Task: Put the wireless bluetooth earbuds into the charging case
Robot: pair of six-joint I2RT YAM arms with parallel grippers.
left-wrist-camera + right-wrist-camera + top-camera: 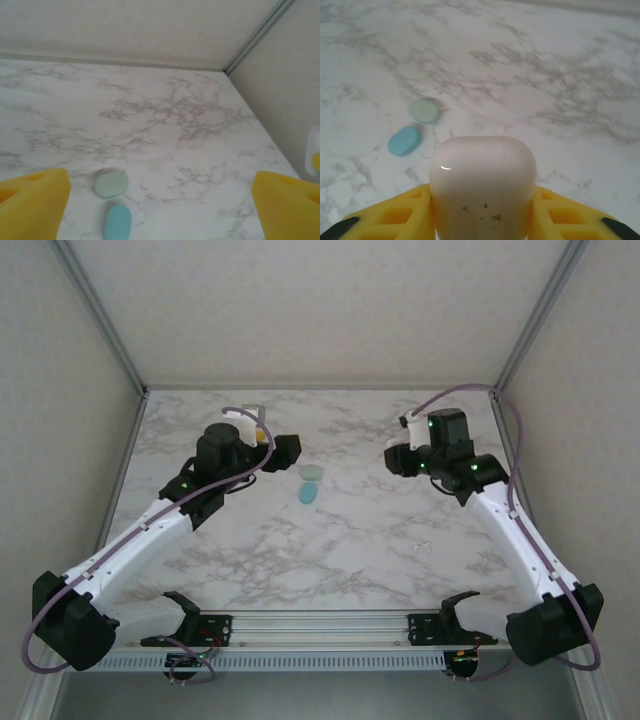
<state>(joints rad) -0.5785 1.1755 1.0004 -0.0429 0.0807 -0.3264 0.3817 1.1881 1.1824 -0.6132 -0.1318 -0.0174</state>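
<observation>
Okay, two small things lie flat near the middle of the marble table (350, 550), between my two grippers and a bit nearer the left one. Two separate things: a light-blue oval, and a paler green one (312, 472) just beyond it on the far side. From the top view the two things look touching. In the right wrist view the blue oval (405, 140) and the green one (425, 111) show a thin gap, so they are not joined.

My left gripper (160, 205) is spread wide with nothing in it. Its two yellow fingers (32, 200) sit at either edge of the left wrist view, with the two things low on the table near the left finger, not touching them.

My right gripper (482, 217) is clamped on one white rounded piece (482, 180), likely the charging case, which stands upright between two yellow fingers and is held above the table, well apart from the two things. From the top view this gripper (400, 452) sits to the right of the two things.

Count: one blue thing, one green thing, one white case, two grippers.
</observation>
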